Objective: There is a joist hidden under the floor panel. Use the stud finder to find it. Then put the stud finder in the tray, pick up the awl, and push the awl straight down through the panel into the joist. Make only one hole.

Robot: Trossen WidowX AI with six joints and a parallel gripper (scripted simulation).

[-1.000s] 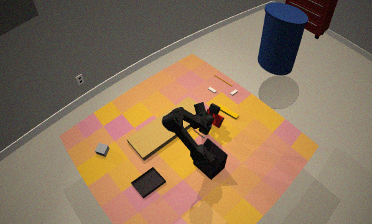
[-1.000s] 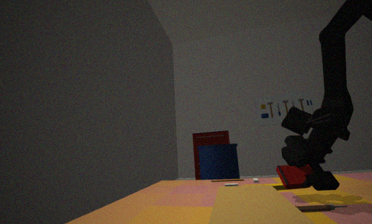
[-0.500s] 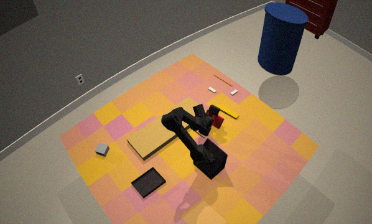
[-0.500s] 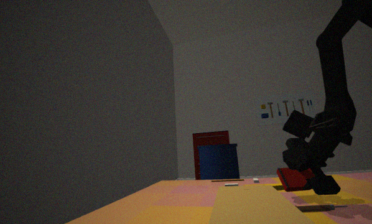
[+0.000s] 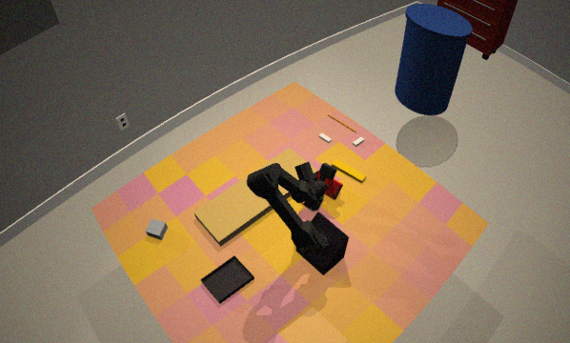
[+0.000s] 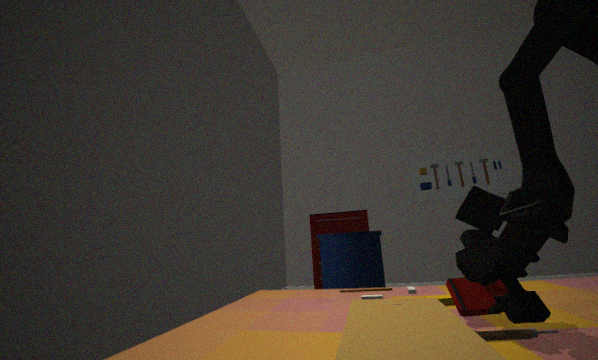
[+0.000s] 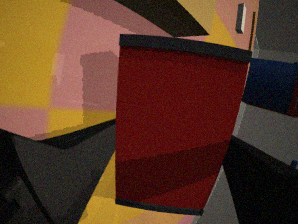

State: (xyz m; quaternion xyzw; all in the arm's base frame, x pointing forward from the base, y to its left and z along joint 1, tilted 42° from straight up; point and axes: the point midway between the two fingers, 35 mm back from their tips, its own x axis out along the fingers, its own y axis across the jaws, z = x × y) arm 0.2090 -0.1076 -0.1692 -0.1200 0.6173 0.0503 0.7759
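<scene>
Stud finder [image 5: 334,187], a red flat box, sits between the fingers of the pincer [image 5: 324,177], which is closed on it. In the side view the stud finder [image 6: 474,296] is tilted, with its lower edge close to the checkered surface [image 5: 399,229]; I cannot tell if it touches. In the wrist view the red box [image 7: 176,123] fills the middle, with a dark band along its upper end. It is beside the far corner of the tan floor panel [image 5: 233,210], not over it. The black tray [image 5: 227,279] lies well apart, on the near side of the panel. A thin tool that may be the awl [image 6: 511,334] lies on the surface just beside the panel, below the pincer [image 6: 499,280]. A yellow bar [image 5: 349,171] lies near the stud finder. A small grey block [image 5: 156,229] sits left of the panel.
</scene>
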